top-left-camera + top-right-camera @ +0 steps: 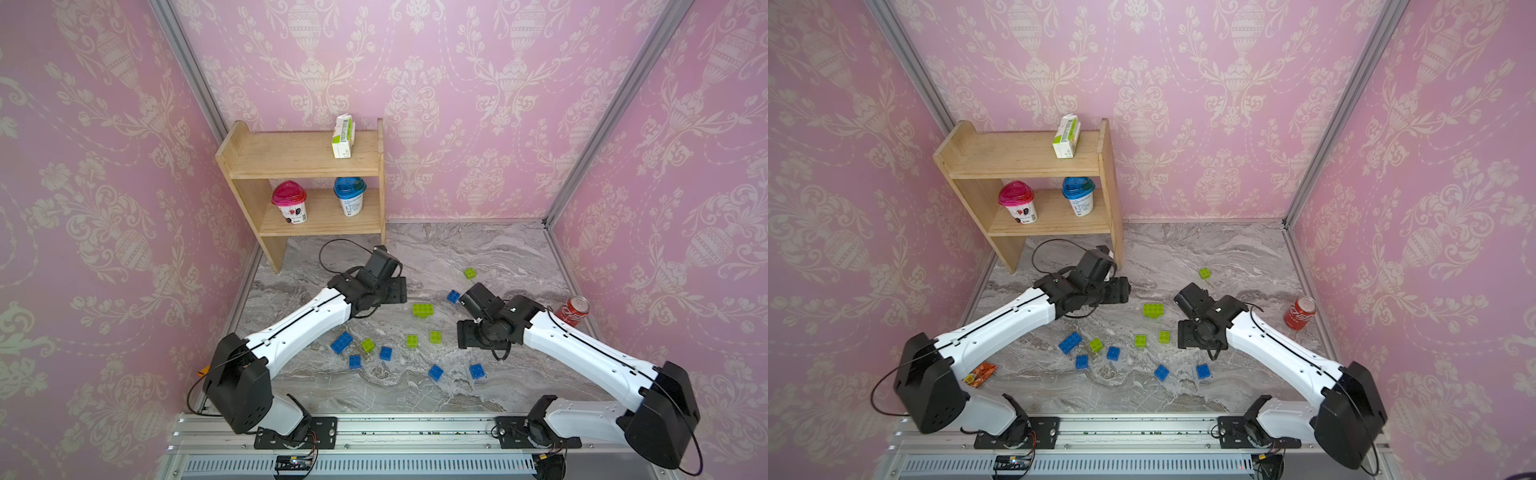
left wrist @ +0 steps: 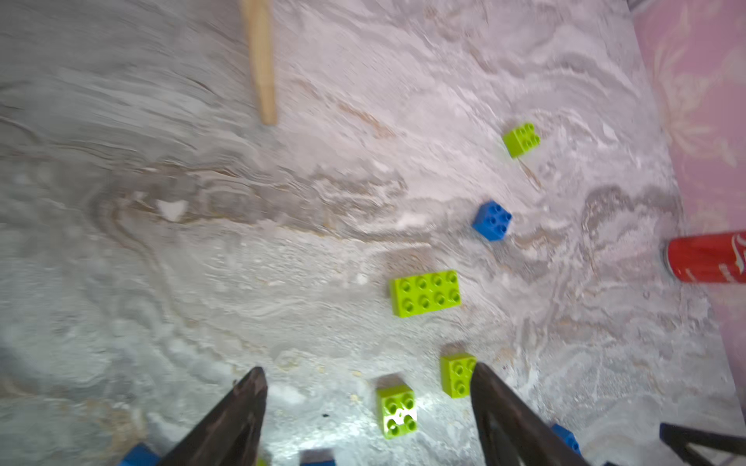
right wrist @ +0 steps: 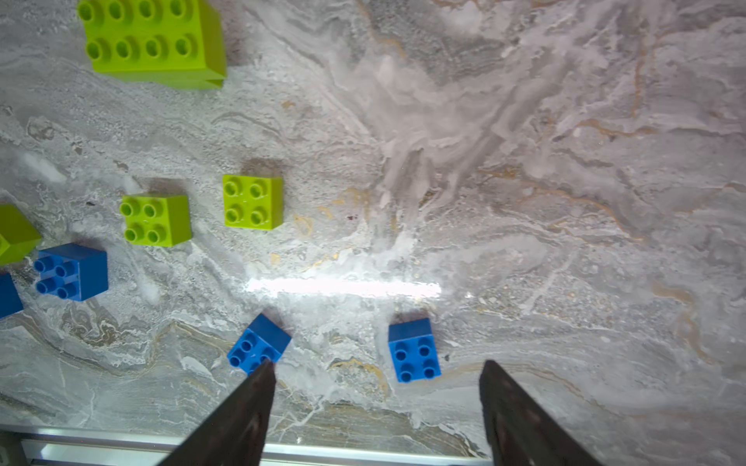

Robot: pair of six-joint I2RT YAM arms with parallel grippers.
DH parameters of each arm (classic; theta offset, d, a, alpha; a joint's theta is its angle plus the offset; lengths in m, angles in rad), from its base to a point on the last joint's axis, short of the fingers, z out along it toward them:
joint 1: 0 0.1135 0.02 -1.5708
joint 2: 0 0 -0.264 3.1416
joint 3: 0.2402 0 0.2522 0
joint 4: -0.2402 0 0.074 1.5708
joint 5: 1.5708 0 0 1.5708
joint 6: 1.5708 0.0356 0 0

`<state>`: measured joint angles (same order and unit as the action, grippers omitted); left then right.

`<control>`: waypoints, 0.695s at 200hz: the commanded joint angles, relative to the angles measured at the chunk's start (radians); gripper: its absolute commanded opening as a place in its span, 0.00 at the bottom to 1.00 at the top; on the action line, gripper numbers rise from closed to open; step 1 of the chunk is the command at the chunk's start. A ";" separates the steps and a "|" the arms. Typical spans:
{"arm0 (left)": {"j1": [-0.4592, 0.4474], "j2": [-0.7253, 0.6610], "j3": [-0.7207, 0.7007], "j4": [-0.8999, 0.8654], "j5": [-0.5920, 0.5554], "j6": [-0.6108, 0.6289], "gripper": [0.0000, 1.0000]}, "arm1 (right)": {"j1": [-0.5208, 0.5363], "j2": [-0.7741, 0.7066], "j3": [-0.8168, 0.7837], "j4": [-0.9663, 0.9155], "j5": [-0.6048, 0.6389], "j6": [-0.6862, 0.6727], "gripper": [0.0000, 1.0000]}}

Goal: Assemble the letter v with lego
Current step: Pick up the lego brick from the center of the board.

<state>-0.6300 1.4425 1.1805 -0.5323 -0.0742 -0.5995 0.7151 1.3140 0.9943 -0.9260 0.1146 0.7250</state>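
Observation:
Lego bricks lie scattered on the marble table (image 1: 498,257). A long lime-green brick (image 1: 422,309) sits mid-table between the arms. In front of it are two square green ones (image 1: 411,340) (image 1: 435,337). Further left lie a third green one (image 1: 367,345) and a long blue brick (image 1: 341,342). Square blue bricks (image 1: 435,372) (image 1: 477,371) lie nearer the front. My left gripper (image 2: 368,368) hovers open and empty, with a green square (image 2: 396,410) below between its fingers. My right gripper (image 3: 379,363) is open and empty above two blue squares (image 3: 413,350) (image 3: 258,343).
A wooden shelf (image 1: 307,166) at the back left holds a carton (image 1: 343,137) and two cups (image 1: 289,201) (image 1: 350,195). A red soda can (image 1: 575,309) stands by the right wall. Single green (image 1: 470,273) and blue (image 1: 453,296) bricks lie further back. An orange packet (image 1: 982,372) lies front left.

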 commanded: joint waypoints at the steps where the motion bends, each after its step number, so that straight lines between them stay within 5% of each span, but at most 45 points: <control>1: 0.068 -0.051 -0.089 -0.080 -0.036 0.114 0.80 | 0.121 0.174 0.118 0.069 0.069 0.118 0.79; 36: 0.127 -0.102 -0.203 0.000 0.010 0.106 0.80 | 0.187 0.398 0.279 0.159 0.027 0.161 0.65; 139: 0.141 -0.064 -0.274 0.076 0.047 0.129 0.81 | 0.190 0.652 0.459 0.095 -0.001 0.165 0.56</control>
<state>-0.4992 1.3655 0.9264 -0.4759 -0.0486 -0.4969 0.9039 1.9480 1.4242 -0.7776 0.1192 0.8688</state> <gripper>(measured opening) 0.807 0.568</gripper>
